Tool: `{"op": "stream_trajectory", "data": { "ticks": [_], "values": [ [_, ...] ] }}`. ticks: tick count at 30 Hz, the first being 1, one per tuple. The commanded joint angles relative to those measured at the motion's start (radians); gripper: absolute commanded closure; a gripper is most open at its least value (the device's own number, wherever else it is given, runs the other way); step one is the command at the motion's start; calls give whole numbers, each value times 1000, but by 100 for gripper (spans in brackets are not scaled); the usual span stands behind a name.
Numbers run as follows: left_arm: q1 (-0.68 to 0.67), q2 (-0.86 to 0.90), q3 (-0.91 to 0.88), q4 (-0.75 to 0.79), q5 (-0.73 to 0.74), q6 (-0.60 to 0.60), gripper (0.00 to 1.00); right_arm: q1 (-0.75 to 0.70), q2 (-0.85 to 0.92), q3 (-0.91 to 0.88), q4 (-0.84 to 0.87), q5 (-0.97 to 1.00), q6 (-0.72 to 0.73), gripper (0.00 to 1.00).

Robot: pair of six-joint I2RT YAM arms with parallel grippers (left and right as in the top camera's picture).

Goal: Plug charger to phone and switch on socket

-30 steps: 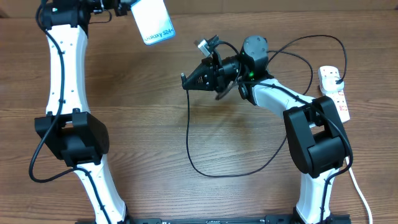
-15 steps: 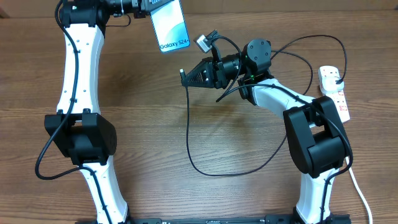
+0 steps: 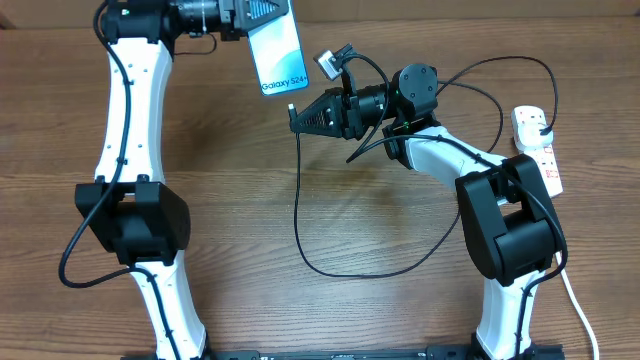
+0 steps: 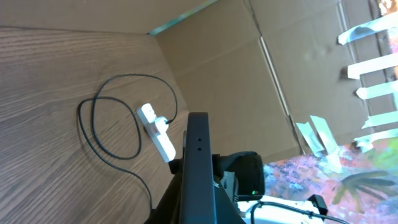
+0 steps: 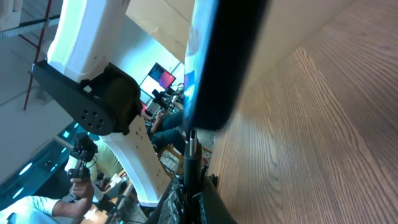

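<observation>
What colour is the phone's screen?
Light blue with dark "Galaxy S24" lettering; the phone shows best in the overhead view.

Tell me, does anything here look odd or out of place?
Nothing looks damaged or spilled. The phone is simply held in the air by the left fingers, and the right fingers hold the charger cable tip close to its end; the slack loops loosely over the table.

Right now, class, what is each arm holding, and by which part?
The left gripper holds the phone by the end away from its "Galaxy S24" text. The right gripper holds the charger just behind its connector tip.
</observation>
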Motion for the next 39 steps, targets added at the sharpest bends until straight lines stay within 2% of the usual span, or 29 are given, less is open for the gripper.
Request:
{"op": "stream_trajectory", "data": {
  "ticks": [1, 11, 18, 39],
  "values": [
    [-9, -7, 12, -2, 0, 41, 96, -2, -5, 5, 11, 19, 1, 96],
    [-12, -7, 12, -78, 2, 150, 96, -2, -5, 5, 11, 34, 1, 96],
    [-13, -7, 12, -79, 3, 147, 96, -2, -5, 5, 11, 41, 1, 96],
    [-13, -7, 12, -76, -35, 37, 96, -2, -5, 5, 5, 77, 10, 96]
  ]
}}
